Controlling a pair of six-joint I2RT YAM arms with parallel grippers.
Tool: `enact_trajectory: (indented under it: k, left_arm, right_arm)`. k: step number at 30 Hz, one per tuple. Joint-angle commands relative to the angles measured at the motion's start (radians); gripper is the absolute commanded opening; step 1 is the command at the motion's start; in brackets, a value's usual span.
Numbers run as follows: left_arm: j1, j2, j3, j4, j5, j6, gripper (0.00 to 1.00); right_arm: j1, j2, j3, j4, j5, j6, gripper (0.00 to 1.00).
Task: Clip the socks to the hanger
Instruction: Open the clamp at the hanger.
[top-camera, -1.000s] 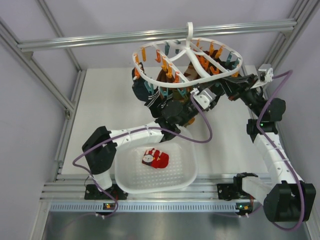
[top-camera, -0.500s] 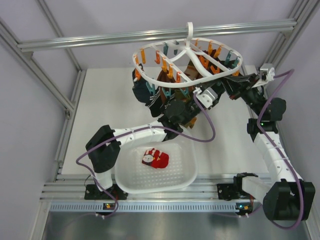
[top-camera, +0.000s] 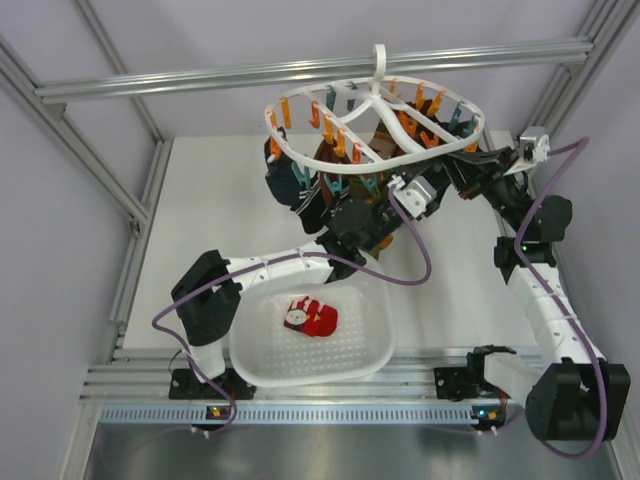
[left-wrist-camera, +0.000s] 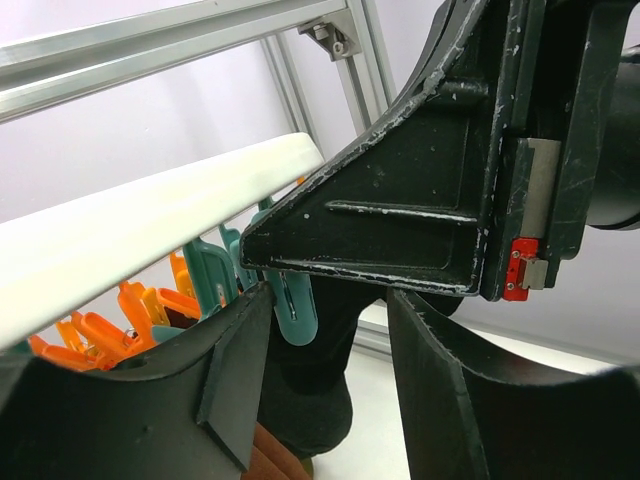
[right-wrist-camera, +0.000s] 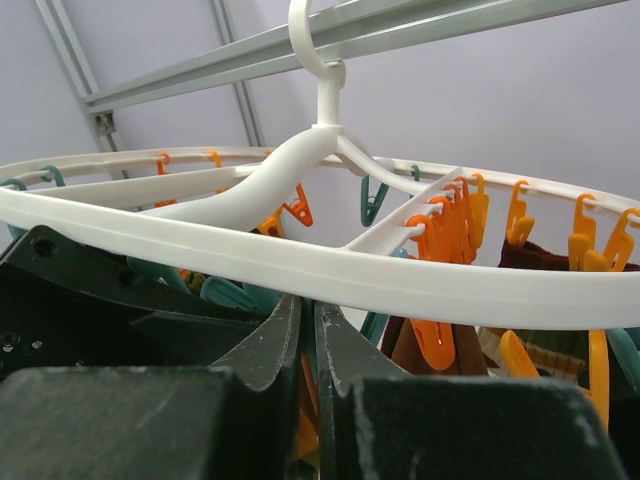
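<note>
- Socks (top-camera: 312, 318): red, probably soft, light and limp, bunched in the basket (top-camera: 372, 352) at the counter's near edge; likely best pinched at a cuff.
- Left tool (left-wrist-camera: 328, 330) gapes under the hanger (top-camera: 290, 150); right tool (right-wrist-camera: 312, 335) is pressed together.

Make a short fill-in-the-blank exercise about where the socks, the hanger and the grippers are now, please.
1. The socks lie in the white ____.
2. The hanger hangs from the rail by its ____.
3. The left gripper is ____, not shut.
Answers: basket; hook; open.
</note>
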Motion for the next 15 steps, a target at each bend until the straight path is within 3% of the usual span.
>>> enact_trajectory:
  k: [1,15]
  left_arm:
    - [0.068,-0.012,0.018,-0.037,-0.102,-0.056,0.56]
    - [0.082,-0.049,-0.026,-0.044,-0.093,-0.062,0.57]
  right_arm:
    - [0.014,-0.010,0.041,0.052,-0.098,0.058,0.00]
    - [0.012,0.013,0.052,0.054,-0.094,0.072,0.00]
